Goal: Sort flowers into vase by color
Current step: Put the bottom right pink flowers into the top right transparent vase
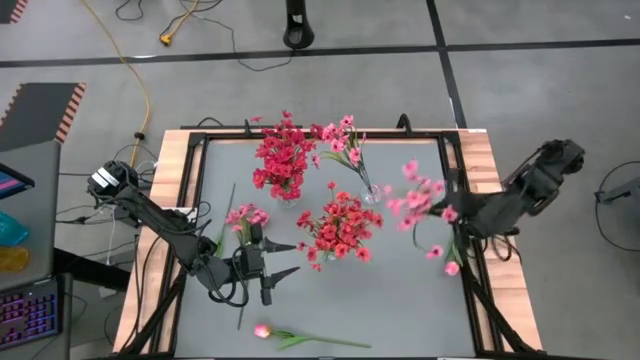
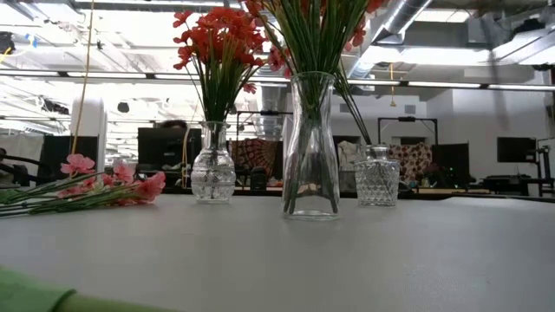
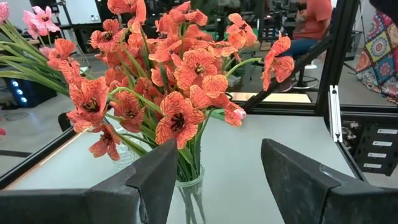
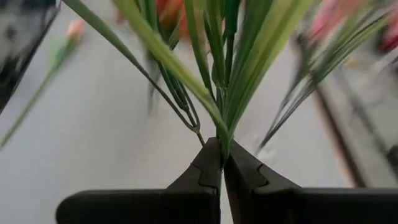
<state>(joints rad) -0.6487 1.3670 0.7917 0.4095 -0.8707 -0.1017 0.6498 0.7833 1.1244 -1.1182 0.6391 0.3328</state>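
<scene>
Three clear vases stand mid-table. One (image 1: 285, 190) holds red flowers (image 1: 282, 155), the tall one (image 2: 310, 147) holds red flowers (image 1: 340, 228), and the small cut-glass one (image 1: 371, 192) holds pink flowers (image 1: 342, 135). My right gripper (image 1: 458, 222), near the table's right edge, is shut on a light pink spray (image 1: 420, 200). My left gripper (image 1: 285, 258) stands open left of the middle vase, holding nothing. Beside it a pink spray (image 1: 245, 216) lies flat on the table. A pink tulip bud (image 1: 263, 330) lies near the front edge. My right gripper pinches the light pink spray's bunched green stems (image 4: 219, 127) between its two fingertips (image 4: 205, 165). The fingers reach in from the table's right side, slanting down. The spray is lifted clear of the table, and its leaves and blossoms fan out past the fingers toward the table's left.
A dark frame (image 1: 460, 170) runs around the grey tabletop, with wooden edging outside it. The three vases stand close together in the table's far half. In the low view, bare tabletop (image 2: 347, 260) lies in front of them.
</scene>
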